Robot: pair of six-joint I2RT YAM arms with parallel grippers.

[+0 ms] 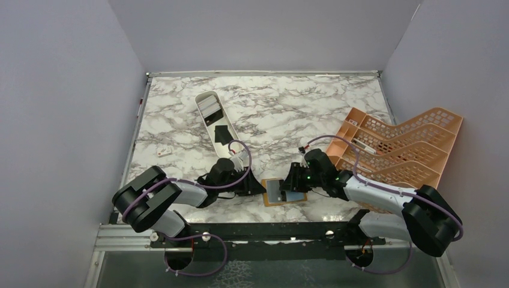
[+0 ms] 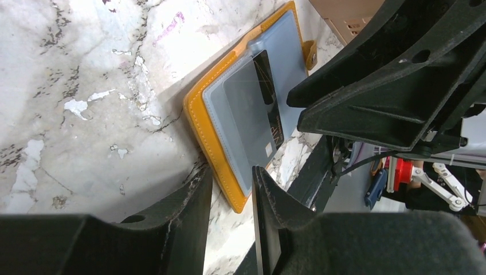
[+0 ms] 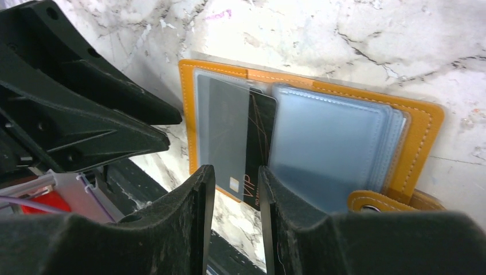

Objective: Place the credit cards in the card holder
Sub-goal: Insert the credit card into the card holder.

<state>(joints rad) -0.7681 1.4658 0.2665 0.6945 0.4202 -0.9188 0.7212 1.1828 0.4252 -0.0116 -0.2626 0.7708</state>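
Open orange-tan leather bifold card holder (image 1: 270, 202) lies flat near front edge of marble table (image 1: 288, 114), between my grippers. Black plastic credit card (image 3: 261, 132) sits partly in left clear sleeve (image 3: 223, 114), VIP end out.

Best move: push straight along sleeve, holder pinned.

My right gripper (image 3: 235, 169): fingers apart over card end, no grip seen. My left gripper (image 2: 231, 172): narrow gap at holder's edge; whether clamped, cannot tell.

Now the orange-tan card holder (image 1: 283, 192) (image 2: 200, 117) (image 3: 326, 149) is seen spread open and flat, just off the near end of the white tray (image 1: 203, 120). A black card marked VIP (image 3: 261, 143) (image 2: 266, 97) is tucked partway under one clear sleeve, one edge shown uncovered. Inside the tray, another black card (image 1: 222, 134) and grey-silver cards (image 1: 209, 107) are seen lying flat.
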